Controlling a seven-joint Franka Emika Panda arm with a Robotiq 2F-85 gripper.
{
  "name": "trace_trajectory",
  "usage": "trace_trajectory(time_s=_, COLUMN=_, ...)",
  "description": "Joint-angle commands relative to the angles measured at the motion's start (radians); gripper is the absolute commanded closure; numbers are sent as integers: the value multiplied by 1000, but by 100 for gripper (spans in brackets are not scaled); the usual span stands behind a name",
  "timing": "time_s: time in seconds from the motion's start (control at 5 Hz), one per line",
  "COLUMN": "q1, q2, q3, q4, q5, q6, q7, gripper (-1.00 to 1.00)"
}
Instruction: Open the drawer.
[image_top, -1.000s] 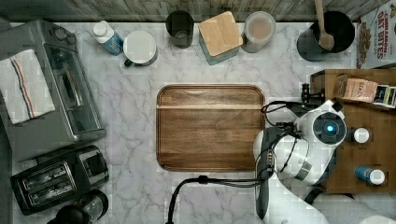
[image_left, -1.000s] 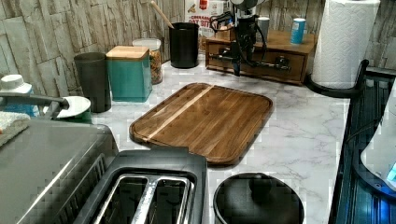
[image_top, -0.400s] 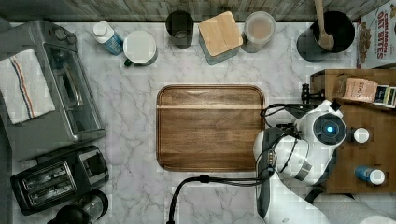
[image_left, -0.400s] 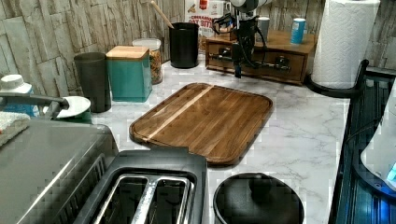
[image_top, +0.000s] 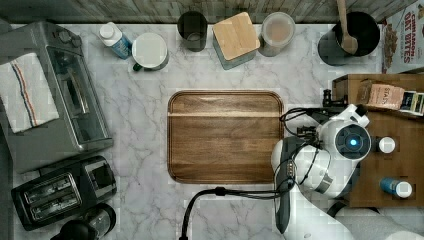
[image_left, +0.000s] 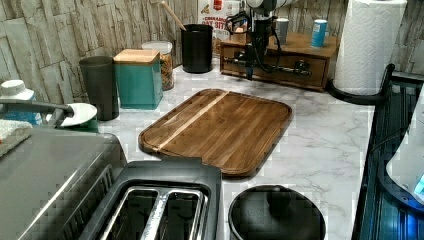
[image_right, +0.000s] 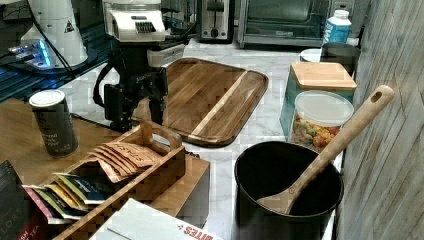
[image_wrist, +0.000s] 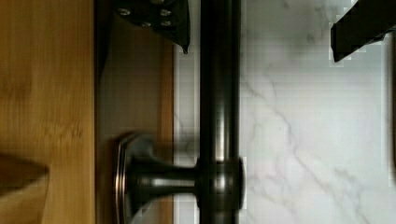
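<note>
Since the fingers straddle the bar handle (image_wrist: 219, 93) with gaps either side, I'd close on it before pulling straight out over the worktop (image_top: 140, 150), away from the cabinet (image_left: 280, 62). Drawer (image_left: 272, 64) looks shut, sits at the left view's far end past the tray (image_left: 220, 127). Arm hangs vertical, gripper (image_left: 250, 67) pointing down, fingers (image_wrist: 159, 18) apart, not yet clamped

We see an evenly and fairly brightly lit marble counter (image_top: 140, 125) with soft, short shadows, a pale sheen on the wooden tray (image_left: 220, 127), blocky compression artefacts in every view, and a blurred close-up of the black bar handle (image_wrist: 219, 93).
</note>
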Motion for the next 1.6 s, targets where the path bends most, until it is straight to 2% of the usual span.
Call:
trace_trajectory(time_s=0.2, q1=-6, q2=-13, q3=69, q4=-36, q5=88, q6=-88, q7=-29, gripper=-100)
trace_trajectory(time_s=0.4, q1=28, q2=-25, q3=95, q4=-15, q5=97, q6=-188, q7=-5, gripper=-100)
trace_trajectory(time_s=0.6, q1=47, q2=-66, q3=160, q4=-78, q5=162, q6=-140, q7=-103, gripper=-100)
trace_trajectory(time_s=0.8, q1=136, q2=-119, q3=197, q4=-142, q5=132, q6=-116, q7=70, gripper=-100)
trace_trajectory(time_s=1.0, q1=206, q2=-149, q3=249, q4=-169, q5=153, q6=-141, q7=188, gripper=-100)
trace_trajectory(time_s=1.2, q1=236, q2=-178, q3=309, q4=-191, q5=145, q6=-157, q7=293, gripper=-100)
trace_trajectory(time_s=1.4, q1=247, q2=-217, q3=332, q4=-219, q5=75, q6=-172, q7=362, gripper=-100)
trace_trajectory(time_s=1.6, q1=230, q2=-217, q3=349, q4=-219, q5=72, q6=-172, q7=364, gripper=-100)
